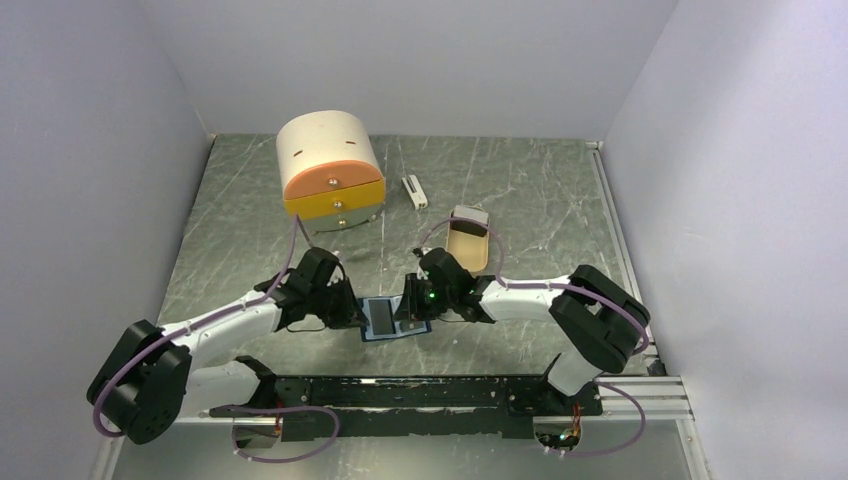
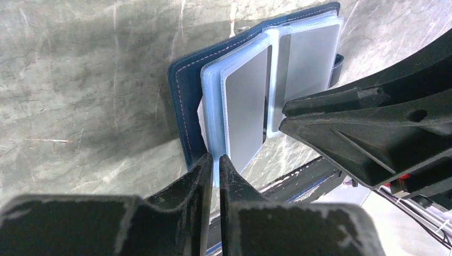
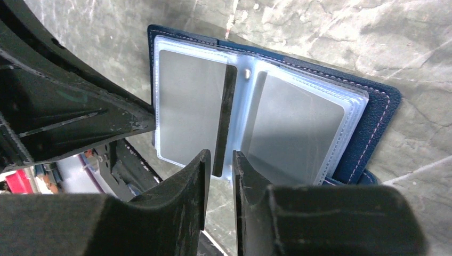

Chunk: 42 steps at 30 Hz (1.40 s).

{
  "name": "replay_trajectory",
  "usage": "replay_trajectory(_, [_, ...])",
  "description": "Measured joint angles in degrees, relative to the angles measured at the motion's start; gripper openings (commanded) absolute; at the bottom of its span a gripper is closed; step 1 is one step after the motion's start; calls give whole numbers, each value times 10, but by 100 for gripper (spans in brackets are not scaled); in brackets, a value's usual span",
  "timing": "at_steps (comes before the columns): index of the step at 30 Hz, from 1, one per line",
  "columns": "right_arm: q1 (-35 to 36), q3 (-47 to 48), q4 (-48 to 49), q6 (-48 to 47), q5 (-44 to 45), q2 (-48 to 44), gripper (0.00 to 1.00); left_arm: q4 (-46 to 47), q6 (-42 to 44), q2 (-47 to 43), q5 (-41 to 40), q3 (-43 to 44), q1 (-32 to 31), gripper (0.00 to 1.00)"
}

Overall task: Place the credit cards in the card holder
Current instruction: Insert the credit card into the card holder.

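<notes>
The card holder [image 2: 184, 101] lies open on the marbled tabletop [image 2: 80, 106], lighter inside facing up and clear sleeves fanned out over the navy cover. Pale grey credit cards [image 2: 244, 114] sit in the sleeves on both sides of its fold. The left hand [image 2: 214, 165] is at the card holder's left edge, its fingers closed almost to touching on the rim of a clear sleeve. The right hand [image 3: 220, 160] is at the card holder's fold, its fingers a narrow gap apart. A thin dark strip [image 3: 226, 120] runs along the fold with its near end in that gap – whether the fingers grip it I cannot tell. Beyond the card holder to the right sits a tan tin [image 1: 466, 243], farther off a small white bar [image 1: 414, 190] – and beyond to the left a rounded box with drawers [image 1: 330, 165].
</notes>
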Motion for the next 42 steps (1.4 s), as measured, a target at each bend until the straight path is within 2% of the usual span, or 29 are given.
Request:
replay_trajectory(21, [-3,-22,31,-19,12,10,24,-1,7,60,0,64,-25,17])
replay_trajectory(29, [-7,-32,51,-18,9,10,24,40,4,60,31,61,-28,22])
replay_trajectory(31, [-11,-37,59,-17,5,10,24,65,0,60,44,54,-29,22])
replay_trajectory(36, [-16,-45,66,-17,1,3,24,90,-5,60,54,47,-29,9])
replay_trajectory(42, [-26,-51,53,-18,3,-29,28,94,-5,50,54,46,-30,9])
